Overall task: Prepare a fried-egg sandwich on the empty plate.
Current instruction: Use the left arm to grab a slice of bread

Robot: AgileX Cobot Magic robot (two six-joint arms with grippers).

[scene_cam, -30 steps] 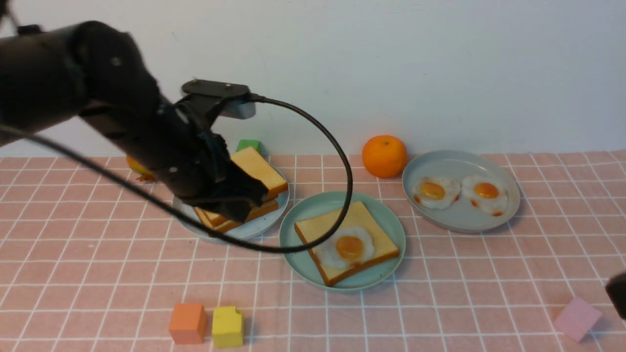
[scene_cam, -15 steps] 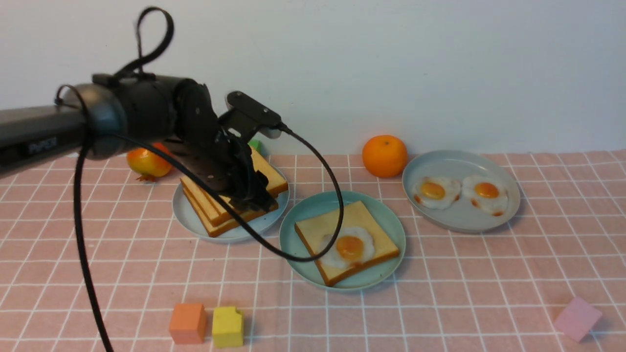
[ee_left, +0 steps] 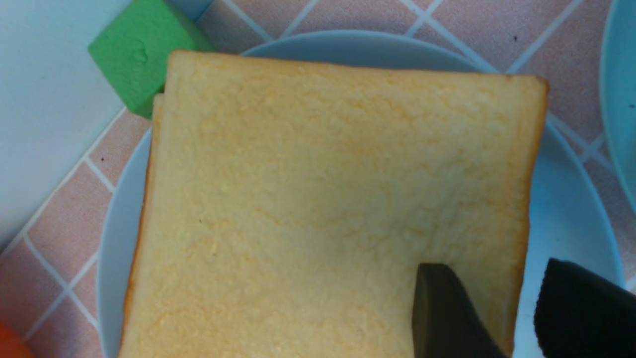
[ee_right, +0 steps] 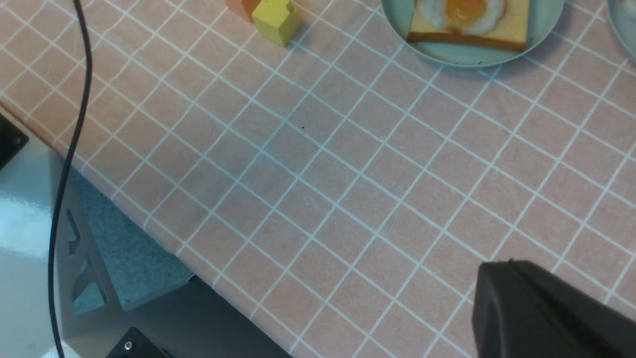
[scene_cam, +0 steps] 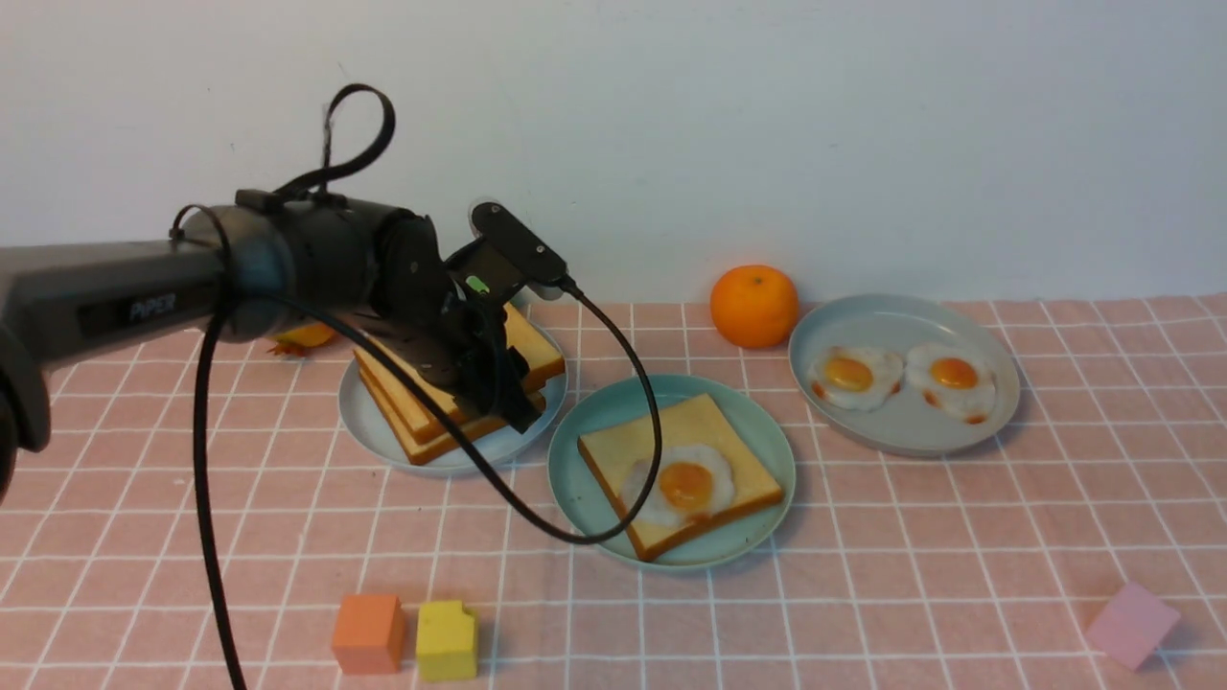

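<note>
One left arm (scene_cam: 335, 264) reaches in, wrist angled down over the toast stack (ee_left: 338, 199)! Beyond the left gripper (ee_left: 502, 308), on its right-hand side, sits the green plate (scene_cam: 767, 517), carrying toast topped with egg (scene_cam: 682, 486); the fingers stand parted, gripping nothing.

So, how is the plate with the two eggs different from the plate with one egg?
The two-egg plate is grey, while the one-egg plate is mint green. On the two-egg plate the eggs lie directly on its surface; on the one-egg plate the egg lies on a toast slice. The two-egg plate stands farther back and to the right of the one-egg plate. Both are round.
</note>
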